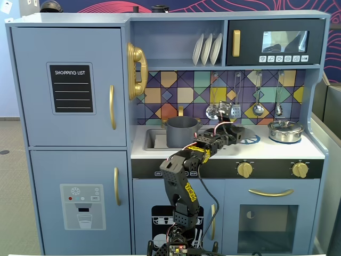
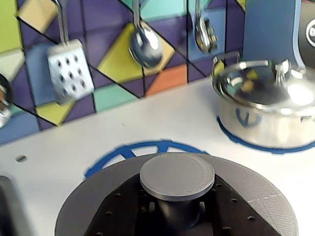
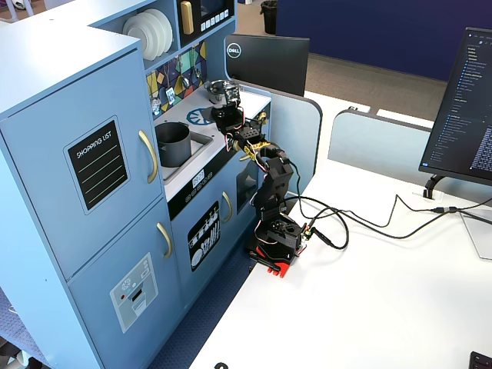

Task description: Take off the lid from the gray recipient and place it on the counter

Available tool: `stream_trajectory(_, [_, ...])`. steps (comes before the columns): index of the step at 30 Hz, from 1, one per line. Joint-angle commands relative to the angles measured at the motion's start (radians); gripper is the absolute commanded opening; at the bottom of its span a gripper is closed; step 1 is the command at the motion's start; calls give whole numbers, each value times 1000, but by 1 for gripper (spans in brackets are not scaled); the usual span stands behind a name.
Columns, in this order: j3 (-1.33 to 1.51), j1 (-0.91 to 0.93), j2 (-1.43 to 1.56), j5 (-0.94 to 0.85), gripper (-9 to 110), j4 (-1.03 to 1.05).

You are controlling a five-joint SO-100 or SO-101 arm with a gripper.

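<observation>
The dark gray lid (image 2: 268,196) is off the pot, and my gripper (image 2: 177,216) is shut on the stem under its round knob (image 2: 177,174). One black finger (image 2: 120,209) shows on each side of the stem. The lid sits low over the blue burner mark (image 2: 123,152) on the white counter (image 2: 162,118); I cannot tell whether it touches. In a fixed view the gripper (image 1: 241,135) is right of the open gray recipient (image 1: 181,131), which stands in the sink. In the other fixed view the gripper (image 3: 224,115) is beyond the recipient (image 3: 173,144).
A shiny silver pot (image 2: 266,110) with its lid stands on the right burner mark, close to the right of the held lid; it also shows in a fixed view (image 1: 285,130). A spatula (image 2: 69,69) and spoons (image 2: 145,46) hang on the tiled back wall.
</observation>
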Motion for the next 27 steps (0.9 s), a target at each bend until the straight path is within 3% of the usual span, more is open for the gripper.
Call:
stream_trajectory(1, [-23,17,-49,-9,0,-78])
stream_trajectory(21, [63,-3,-120,-51,0,-140])
stream_trajectory(27, [94,29,-94,-40,26,-141])
